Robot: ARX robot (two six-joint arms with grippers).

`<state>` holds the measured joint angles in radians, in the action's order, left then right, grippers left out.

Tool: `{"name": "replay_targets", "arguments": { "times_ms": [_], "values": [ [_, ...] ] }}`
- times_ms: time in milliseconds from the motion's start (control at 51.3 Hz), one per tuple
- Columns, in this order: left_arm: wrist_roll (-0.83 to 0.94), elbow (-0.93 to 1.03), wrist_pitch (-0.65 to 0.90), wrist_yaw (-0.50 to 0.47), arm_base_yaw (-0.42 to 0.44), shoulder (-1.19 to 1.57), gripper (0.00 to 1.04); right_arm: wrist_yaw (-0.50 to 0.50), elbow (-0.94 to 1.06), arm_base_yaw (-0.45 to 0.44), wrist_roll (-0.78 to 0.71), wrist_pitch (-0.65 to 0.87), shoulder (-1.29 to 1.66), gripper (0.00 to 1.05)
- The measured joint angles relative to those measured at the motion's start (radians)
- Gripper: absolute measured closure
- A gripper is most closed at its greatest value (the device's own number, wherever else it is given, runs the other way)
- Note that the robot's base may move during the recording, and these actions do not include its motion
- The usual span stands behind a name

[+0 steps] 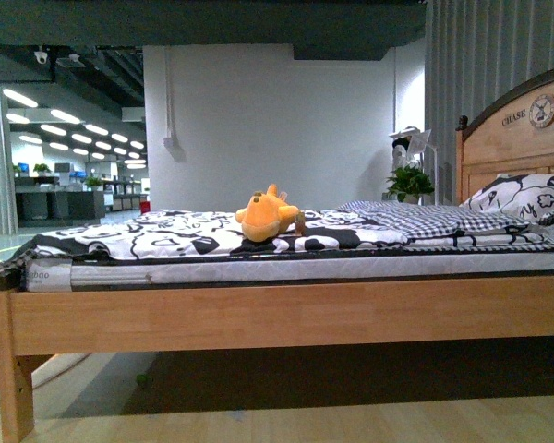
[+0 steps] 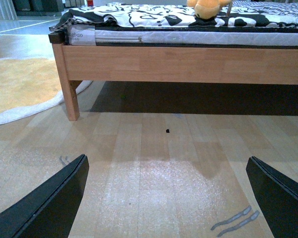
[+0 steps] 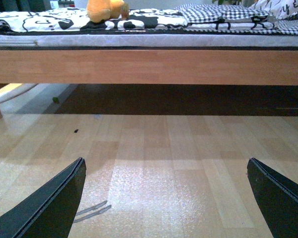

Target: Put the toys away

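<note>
An orange-yellow plush toy (image 1: 266, 216) lies on the bed's black-and-white patterned sheet (image 1: 157, 235), near the middle of the side facing me. It also shows at the edge of the left wrist view (image 2: 208, 8) and of the right wrist view (image 3: 105, 9). My left gripper (image 2: 168, 198) is open and empty, low over the wooden floor, well short of the bed. My right gripper (image 3: 166, 198) is open and empty, also low over the floor. Neither arm shows in the front view.
The wooden bed frame (image 1: 286, 314) spans the view, with a leg (image 2: 71, 96) at its left end and dark space beneath. A folded checked blanket (image 1: 415, 219), a patterned pillow (image 1: 526, 197) and the headboard (image 1: 512, 138) are to the right. A pale rug (image 2: 20, 89) lies left.
</note>
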<state>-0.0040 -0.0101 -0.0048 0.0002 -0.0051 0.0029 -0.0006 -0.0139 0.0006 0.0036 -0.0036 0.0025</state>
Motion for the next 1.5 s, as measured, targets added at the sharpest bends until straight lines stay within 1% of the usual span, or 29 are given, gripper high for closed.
{"name": "replay_targets", "arguments": {
  "times_ms": [1500],
  "values": [
    [0.000,0.000,0.000,0.000,0.000,0.000,0.06,0.000,0.000,0.000,0.000,0.000,0.000,0.06]
  ]
}}
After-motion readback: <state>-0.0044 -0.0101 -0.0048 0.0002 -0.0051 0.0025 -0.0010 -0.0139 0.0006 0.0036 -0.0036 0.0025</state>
